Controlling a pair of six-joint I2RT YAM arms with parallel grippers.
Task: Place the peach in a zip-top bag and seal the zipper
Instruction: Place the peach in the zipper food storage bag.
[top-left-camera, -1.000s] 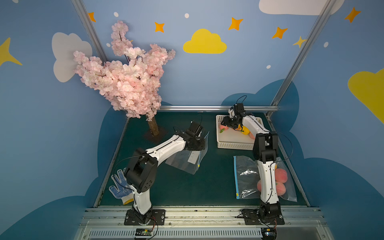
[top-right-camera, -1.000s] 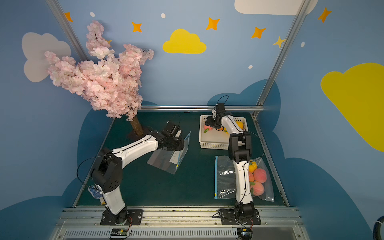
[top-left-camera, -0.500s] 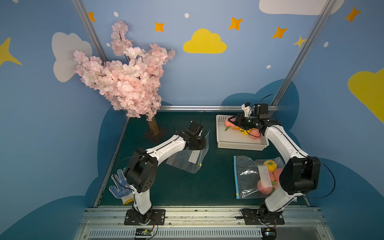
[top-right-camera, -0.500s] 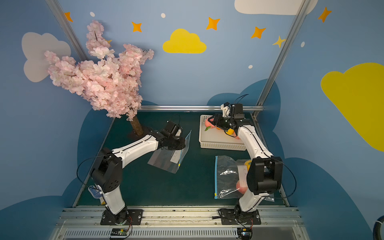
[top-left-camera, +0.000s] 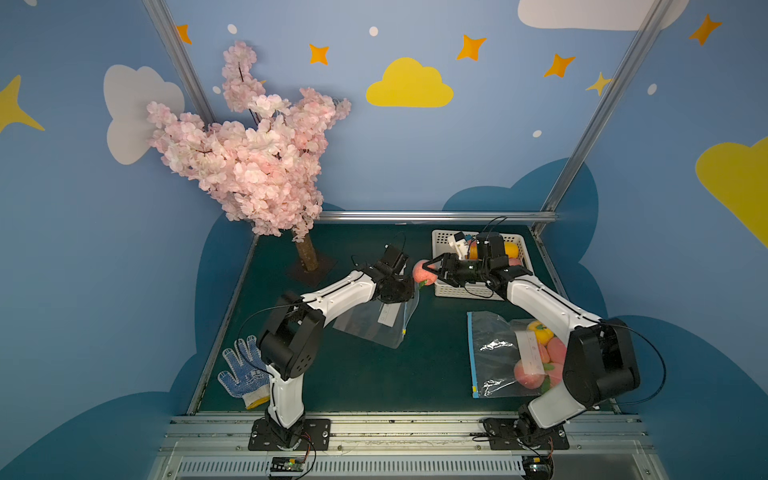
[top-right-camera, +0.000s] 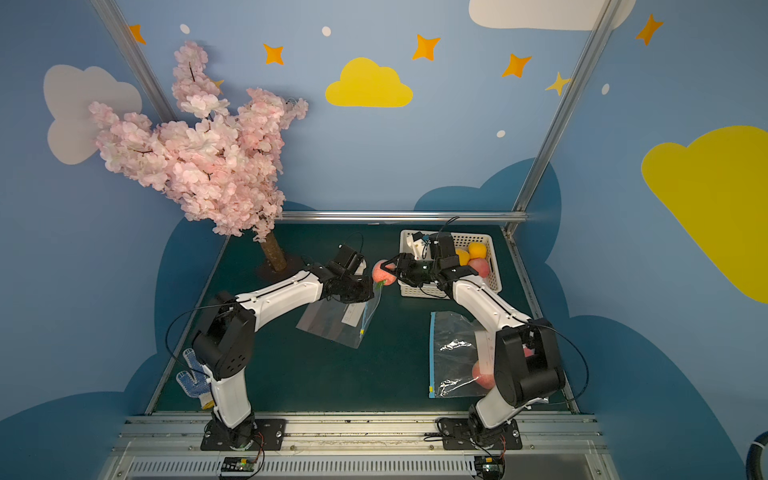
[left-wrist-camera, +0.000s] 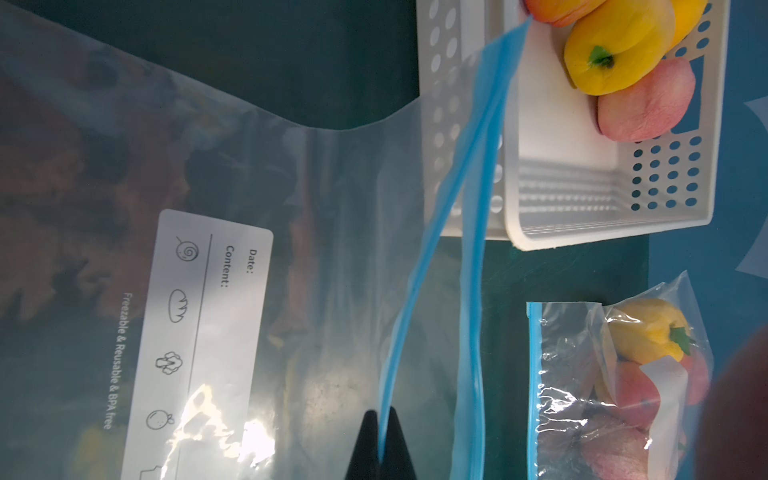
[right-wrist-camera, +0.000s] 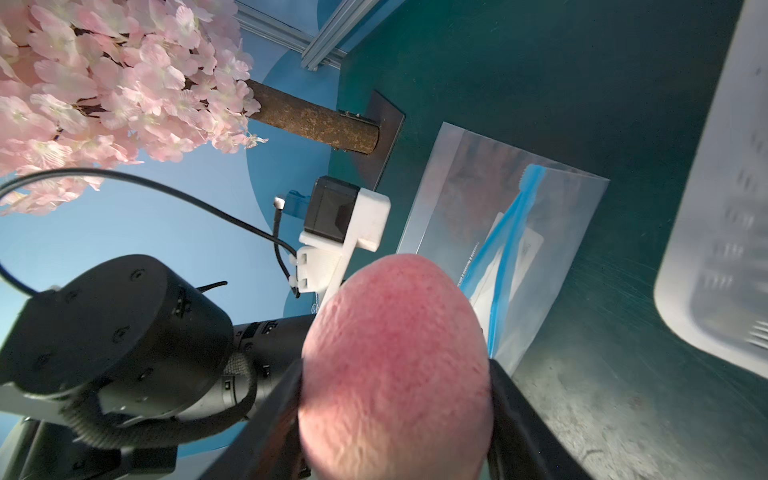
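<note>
The round pink peach (top-left-camera: 423, 272) is hanging beside the lifted mouth of the empty clear zip-top bag (top-left-camera: 374, 328), clamped between the part-open jaws of the right gripper (top-left-camera: 431, 271). The left gripper (left-wrist-camera: 380, 442) is pinching tight on that bag's blue zipper edge (left-wrist-camera: 417, 270); more fruit (left-wrist-camera: 615, 54) is lying in the white perforated basket (top-left-camera: 457, 291) and a second bag (top-left-camera: 492, 349).

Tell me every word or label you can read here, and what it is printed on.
"Date:" – on the white label of the open bag.
"Content:" – same label.
"Freezable & Reusable & BPA free" – on the open bag's film, beside that label.
Second label, on the filled bag: too small to read.
</note>
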